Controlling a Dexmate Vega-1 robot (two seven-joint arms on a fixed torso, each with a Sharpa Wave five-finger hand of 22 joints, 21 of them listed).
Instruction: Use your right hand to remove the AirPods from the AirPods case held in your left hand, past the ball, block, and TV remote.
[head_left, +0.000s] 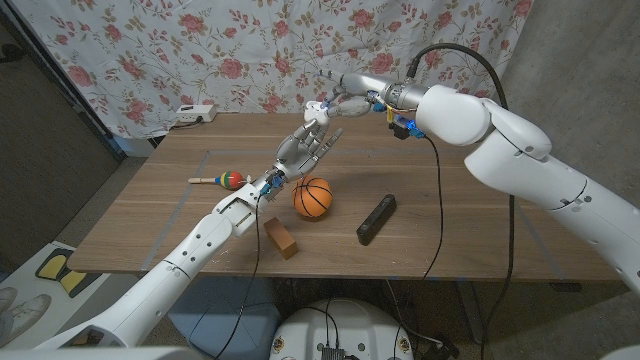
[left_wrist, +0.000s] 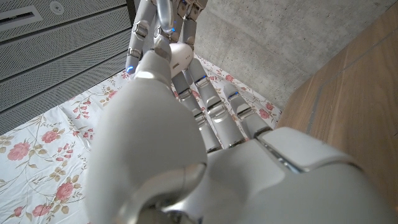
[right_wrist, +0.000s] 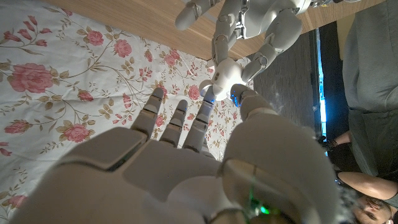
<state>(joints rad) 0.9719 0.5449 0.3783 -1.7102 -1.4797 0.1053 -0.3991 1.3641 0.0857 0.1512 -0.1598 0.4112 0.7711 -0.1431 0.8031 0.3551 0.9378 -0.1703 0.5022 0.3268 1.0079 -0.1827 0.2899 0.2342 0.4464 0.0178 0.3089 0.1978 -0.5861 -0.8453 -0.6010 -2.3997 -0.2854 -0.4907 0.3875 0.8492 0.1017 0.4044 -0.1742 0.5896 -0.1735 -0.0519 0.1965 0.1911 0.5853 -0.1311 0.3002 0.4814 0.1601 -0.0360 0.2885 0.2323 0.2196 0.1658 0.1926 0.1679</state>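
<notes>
My left hand (head_left: 303, 150) is raised above the table's middle and holds the white AirPods case (head_left: 316, 108) up at its fingertips. The case (left_wrist: 180, 57) shows past the left hand's thumb, and again, small and rounded (right_wrist: 227, 73), in the right wrist view. My right hand (head_left: 345, 100) reaches in from the right and meets the case from above, its thumb and one finger (right_wrist: 210, 99) at the case, the other fingers (right_wrist: 163, 118) stretched out. No earbud can be made out. Orange ball (head_left: 313, 197), wooden block (head_left: 281, 238) and black TV remote (head_left: 376, 219) lie below on the table.
A colourful maraca-like toy (head_left: 225, 180) lies left of my left forearm. A white power strip (head_left: 192, 114) sits at the table's far left edge under the floral cloth (head_left: 200, 50). A person (right_wrist: 367, 93) is at the edge of the right wrist view.
</notes>
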